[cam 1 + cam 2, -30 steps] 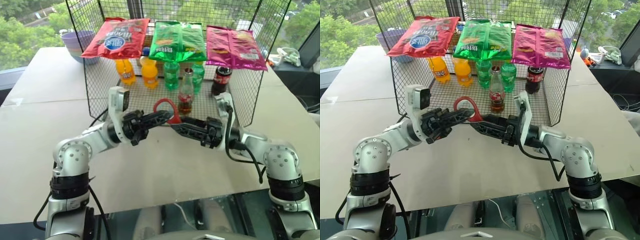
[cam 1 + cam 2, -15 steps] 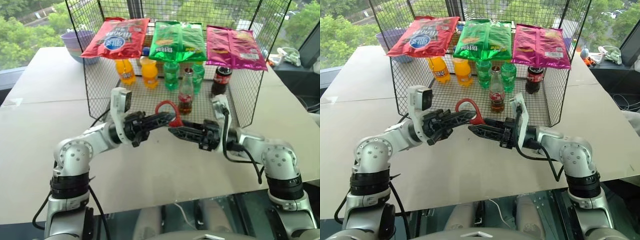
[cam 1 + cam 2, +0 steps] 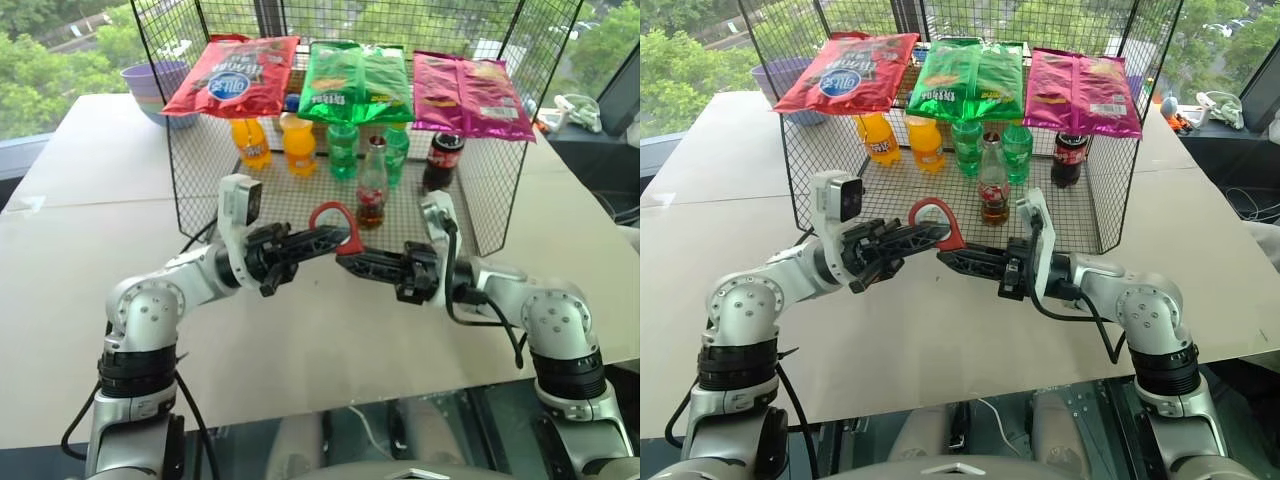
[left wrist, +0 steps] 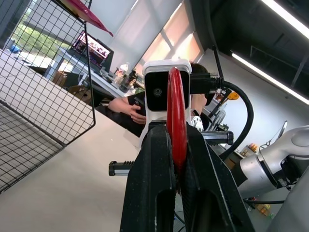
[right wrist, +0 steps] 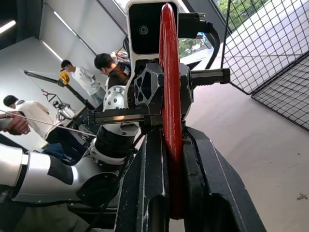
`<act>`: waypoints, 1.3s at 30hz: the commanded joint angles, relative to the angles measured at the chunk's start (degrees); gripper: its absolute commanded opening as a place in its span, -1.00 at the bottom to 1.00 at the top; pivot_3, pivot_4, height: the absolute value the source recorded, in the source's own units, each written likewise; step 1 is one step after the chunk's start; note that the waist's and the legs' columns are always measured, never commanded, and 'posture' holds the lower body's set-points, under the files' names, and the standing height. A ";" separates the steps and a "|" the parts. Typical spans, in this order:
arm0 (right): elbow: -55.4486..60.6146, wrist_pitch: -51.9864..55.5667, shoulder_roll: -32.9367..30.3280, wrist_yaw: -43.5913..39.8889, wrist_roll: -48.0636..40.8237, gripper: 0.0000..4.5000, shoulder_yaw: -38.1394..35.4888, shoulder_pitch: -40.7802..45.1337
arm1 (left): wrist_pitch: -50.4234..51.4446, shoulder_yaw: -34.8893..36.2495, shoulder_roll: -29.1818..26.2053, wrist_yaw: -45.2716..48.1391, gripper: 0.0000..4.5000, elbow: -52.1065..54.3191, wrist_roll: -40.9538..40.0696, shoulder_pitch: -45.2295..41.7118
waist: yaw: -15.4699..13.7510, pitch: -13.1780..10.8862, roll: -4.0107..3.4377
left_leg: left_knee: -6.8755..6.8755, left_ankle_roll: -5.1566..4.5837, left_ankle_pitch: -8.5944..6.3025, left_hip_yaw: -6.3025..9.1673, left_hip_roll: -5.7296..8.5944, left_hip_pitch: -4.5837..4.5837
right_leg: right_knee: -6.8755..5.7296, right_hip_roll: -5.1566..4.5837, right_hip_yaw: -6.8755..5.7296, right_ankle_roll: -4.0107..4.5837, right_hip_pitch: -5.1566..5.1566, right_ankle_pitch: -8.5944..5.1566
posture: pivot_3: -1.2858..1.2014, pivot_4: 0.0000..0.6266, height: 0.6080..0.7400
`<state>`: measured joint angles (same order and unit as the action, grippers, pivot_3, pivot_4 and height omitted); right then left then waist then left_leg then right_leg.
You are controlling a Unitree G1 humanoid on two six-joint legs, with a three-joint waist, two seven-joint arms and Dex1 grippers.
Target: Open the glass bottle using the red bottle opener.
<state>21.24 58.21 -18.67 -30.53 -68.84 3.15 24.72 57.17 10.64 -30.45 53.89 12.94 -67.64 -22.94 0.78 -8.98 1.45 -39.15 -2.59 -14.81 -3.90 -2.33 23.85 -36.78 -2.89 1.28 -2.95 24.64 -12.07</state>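
Over the table [image 3: 300, 340], wrist views show both pincers, left [image 3: 335, 238] and right [image 3: 350, 262], clamped on the red bottle opener [image 3: 335, 220].

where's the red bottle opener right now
The red bottle opener is held up above the table in front of the wire rack, pinched between the left gripper and the right gripper, just left of the glass bottle.

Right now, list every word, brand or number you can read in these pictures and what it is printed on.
None reads clearly enough to quote.
Red snack bag: white lettering on a blue oval, too blurred.
Green snack bag: print too small.
Pink snack bag: print and white panel too small.
Glass bottle: red label band, script unreadable.
Dark cola bottle: red label, unreadable.
Red bottle opener: no visible text.
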 commanded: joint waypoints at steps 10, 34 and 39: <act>3.68 -3.42 -1.39 -0.43 4.29 -1.00 -1.07 -1.98 | -1.09 1.52 -4.25 3.90 0.51 1.26 0.61 1.69 | 0.00 0.00 0.00 | 0.03 0.00 0.00 0.00 0.00 0.00 | 0.02 -0.01 0.00 0.01 0.02 -0.01 | 0.03 -0.52 1.00; 18.54 -15.13 -2.60 14.60 4.82 -1.00 -14.01 -21.87 | -39.64 -15.38 10.85 -7.54 0.99 -28.42 47.24 -19.09 | -1.06 -0.08 0.08 | 0.19 -0.02 -0.01 -0.11 0.08 0.15 | 0.20 -0.02 -0.08 -0.19 0.05 0.09 | 0.03 -0.52 1.00; 19.68 -16.19 -2.59 16.01 4.62 -1.00 -13.55 -23.01 | -42.83 -15.17 13.52 -6.57 0.99 -35.62 49.18 -23.16 | -1.08 -0.08 0.08 | 0.19 -0.02 -0.01 -0.09 0.09 0.18 | 0.27 -0.03 -0.06 -0.20 0.04 0.10 | 0.03 -0.52 1.00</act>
<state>37.91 43.55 -21.31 -14.94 -63.18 -9.73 2.03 16.79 -5.03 -17.60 46.54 -21.26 -19.17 -44.09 -0.30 -9.06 1.53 -38.96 -2.61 -14.82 -3.99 -2.24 24.02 -36.52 -2.91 1.22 -3.16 24.69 -11.97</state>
